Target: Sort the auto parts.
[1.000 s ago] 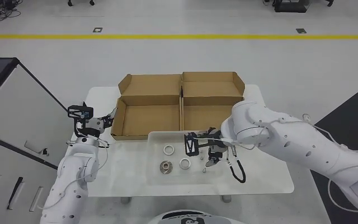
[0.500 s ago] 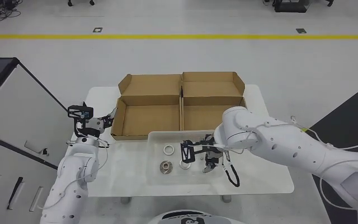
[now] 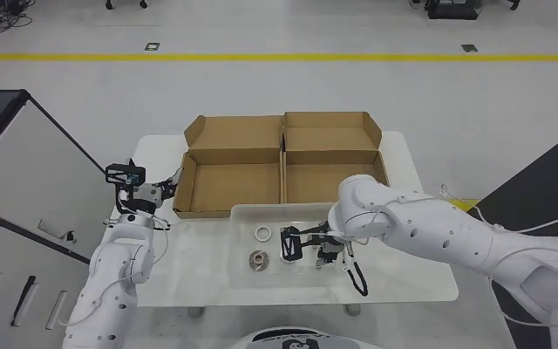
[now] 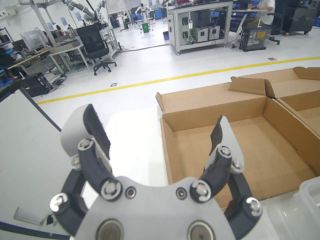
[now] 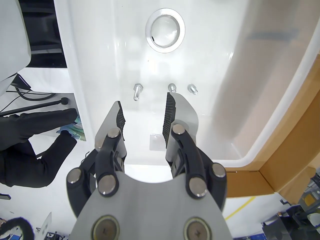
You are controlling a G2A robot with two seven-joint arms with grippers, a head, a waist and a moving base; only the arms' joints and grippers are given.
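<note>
A clear plastic tray [image 3: 244, 214] on the table holds the parts. In the right wrist view a silver ring [image 5: 165, 34] lies on the tray floor, with three small bolts [image 5: 137, 91] between it and my right gripper [image 5: 145, 111]. That gripper is open, hovers over the bolts and holds nothing; one fingertip [image 5: 171, 101] is right by the middle bolt [image 5: 172, 87]. From above, the right gripper [image 3: 292, 244] is over the tray's middle, beside a white ring [image 3: 261, 233] and a metal flange [image 3: 258, 259]. My left gripper [image 4: 157, 131] is open and empty at the table's left.
Two open cardboard boxes [image 3: 235, 183] [image 3: 330, 179] stand side by side behind the tray. The left box [image 4: 237, 146] lies just ahead of the left gripper, and the tray's corner [image 4: 310, 196] is beside it. The tray's rim [image 5: 275, 116] borders a box wall [image 5: 295, 136].
My right arm has mainly moved down, bringing its gripper closer to the bolts and ring. The left arm has kept still.
</note>
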